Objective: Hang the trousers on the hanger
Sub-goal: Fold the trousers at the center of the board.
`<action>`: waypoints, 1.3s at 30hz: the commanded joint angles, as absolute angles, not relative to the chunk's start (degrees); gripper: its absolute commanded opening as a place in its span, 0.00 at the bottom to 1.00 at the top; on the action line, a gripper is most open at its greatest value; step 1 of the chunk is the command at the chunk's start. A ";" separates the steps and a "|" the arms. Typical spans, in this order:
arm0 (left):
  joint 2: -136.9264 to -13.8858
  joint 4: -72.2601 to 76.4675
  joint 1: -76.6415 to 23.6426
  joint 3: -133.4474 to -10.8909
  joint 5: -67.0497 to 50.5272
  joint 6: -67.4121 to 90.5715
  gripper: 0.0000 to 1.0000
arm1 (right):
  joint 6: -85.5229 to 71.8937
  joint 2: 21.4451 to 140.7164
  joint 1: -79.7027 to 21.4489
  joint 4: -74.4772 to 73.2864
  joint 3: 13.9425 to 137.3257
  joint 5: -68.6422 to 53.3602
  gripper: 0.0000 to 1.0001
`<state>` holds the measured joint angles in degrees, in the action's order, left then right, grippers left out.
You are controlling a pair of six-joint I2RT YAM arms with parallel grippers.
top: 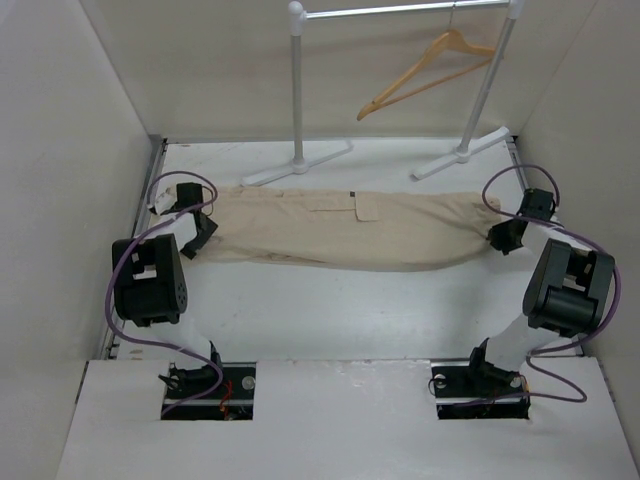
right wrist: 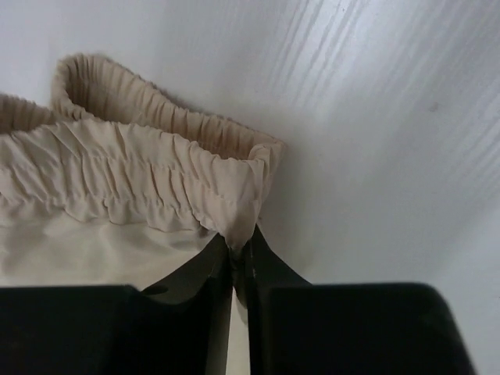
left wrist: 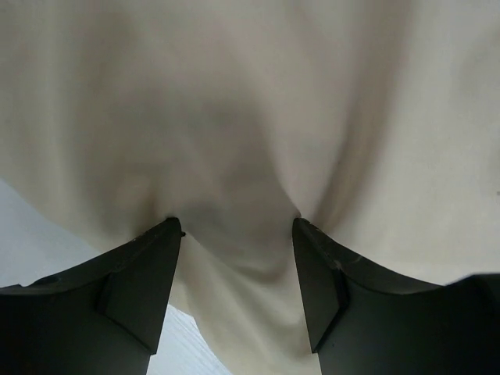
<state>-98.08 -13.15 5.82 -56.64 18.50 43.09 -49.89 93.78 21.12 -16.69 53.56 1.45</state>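
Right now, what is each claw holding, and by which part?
The right claw is shut on the trousers at the waistband's corner. The left claw stands open over cloth, gripping nothing.

No text, labels or numbers are legible

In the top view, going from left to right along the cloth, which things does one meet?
left gripper → trousers → right gripper
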 commanded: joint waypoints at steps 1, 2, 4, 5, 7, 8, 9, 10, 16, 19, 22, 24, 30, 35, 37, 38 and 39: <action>-97.30 -13.97 8.74 -54.67 21.61 42.98 0.57 | -51.24 93.52 22.54 -13.09 56.51 2.98 0.11; -96.42 -14.15 9.44 -54.49 22.75 42.80 0.57 | -51.24 92.91 22.89 -13.88 56.51 4.03 0.09; -94.84 -15.02 9.80 -54.84 23.73 42.28 0.57 | -51.24 91.50 23.68 -15.46 56.34 5.88 0.09; -94.05 -15.46 9.71 -55.28 24.17 41.93 0.57 | -51.07 90.71 23.78 -15.82 56.16 6.15 0.09; -92.64 -16.17 8.84 -55.81 24.78 41.05 0.57 | -50.80 89.30 23.43 -15.82 55.46 6.50 0.23; -92.03 -16.69 8.05 -55.81 24.79 40.96 0.57 | -50.28 88.60 23.42 -15.82 55.11 6.68 0.38; -91.24 -17.40 7.09 -55.90 24.79 40.87 0.57 | -49.84 88.07 23.42 -16.08 54.85 6.51 0.49; -90.36 -18.10 6.21 -55.90 25.05 40.87 0.58 | -49.83 87.37 23.42 -16.34 54.32 6.33 0.59; -83.95 -19.07 3.56 -53.70 24.96 40.78 0.58 | -49.75 84.20 23.43 -16.00 51.07 4.48 0.82; -82.01 -19.16 1.28 -53.44 24.61 40.87 0.58 | -49.92 86.48 23.42 -16.35 51.06 2.38 0.83; -80.51 -19.16 -1.61 -53.79 23.73 41.22 0.58 | -51.59 89.29 23.42 -15.47 50.71 0.09 0.81; -79.81 -18.72 -3.20 -53.96 23.21 41.31 0.58 | -52.29 91.39 23.25 -14.59 51.41 -0.79 0.78; -77.35 -18.54 -6.54 -54.58 22.85 41.66 0.58 | -56.25 97.29 22.72 -13.10 54.40 -4.74 0.49; -74.71 -19.33 -9.09 -54.49 22.32 42.01 0.58 | -57.74 95.91 22.90 -11.95 53.45 -4.05 0.08; -73.40 -20.03 -10.67 -54.23 22.24 42.10 0.58 | -57.31 90.64 22.99 -12.74 51.60 -0.02 0.06; -72.95 -20.30 -11.37 -54.23 22.32 42.10 0.58 | -56.78 87.14 23.33 -13.88 50.72 2.18 0.06; -72.34 -21.00 -12.51 -54.14 22.32 42.19 0.58 | -56.08 83.79 24.38 -15.63 50.45 4.02 0.05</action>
<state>-75.46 -19.14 -10.26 -54.13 22.24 41.45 -56.75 92.66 23.18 -14.13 51.27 -2.42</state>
